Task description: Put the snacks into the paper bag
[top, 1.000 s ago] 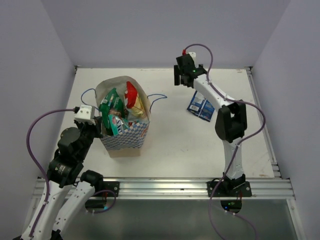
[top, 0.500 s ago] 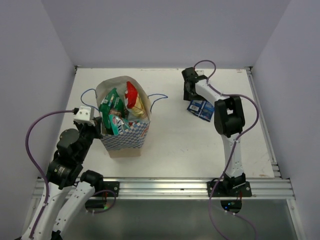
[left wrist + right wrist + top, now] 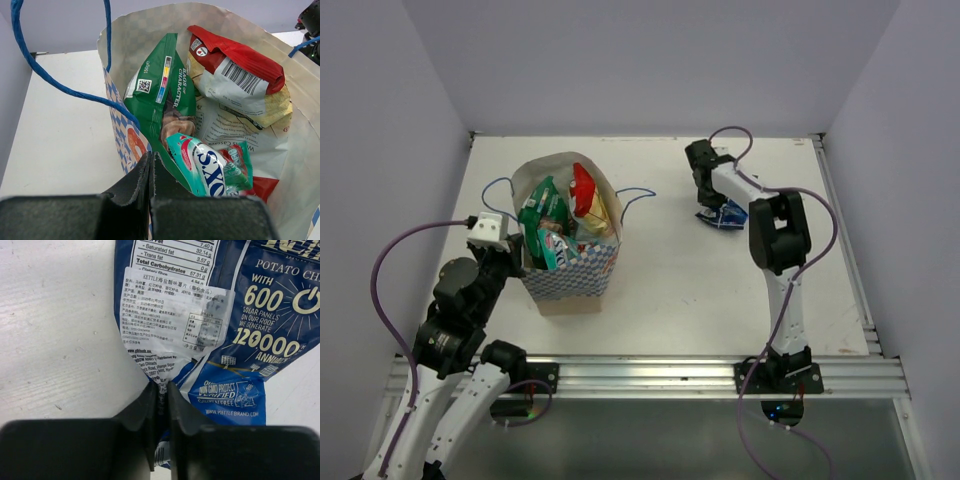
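The paper bag (image 3: 570,285) stands upright at the left. Its cream wall (image 3: 145,35) surrounds a dark green chip packet (image 3: 165,100), a red-topped cassava packet (image 3: 235,75) and a small teal candy pack (image 3: 205,167). My left gripper (image 3: 517,258) is at the bag's left rim, and in the left wrist view its jaws (image 3: 151,159) are shut on that paper edge. The dark blue pack (image 3: 728,218) lies on the table at the right. My right gripper (image 3: 712,200) is down on it, and its jaws (image 3: 163,387) pinch the edge of the pack (image 3: 260,330).
The bag's blue string handles (image 3: 638,195) hang out to both sides; one loop (image 3: 55,82) crosses the left wrist view. White walls ring the table, and the metal rail (image 3: 650,375) holding the arm bases runs along the near edge.
My right gripper came down from above the table's far side onto the dark blue pack and closed on its edge, crumpling it slightly. The left arm and the bag stayed still.
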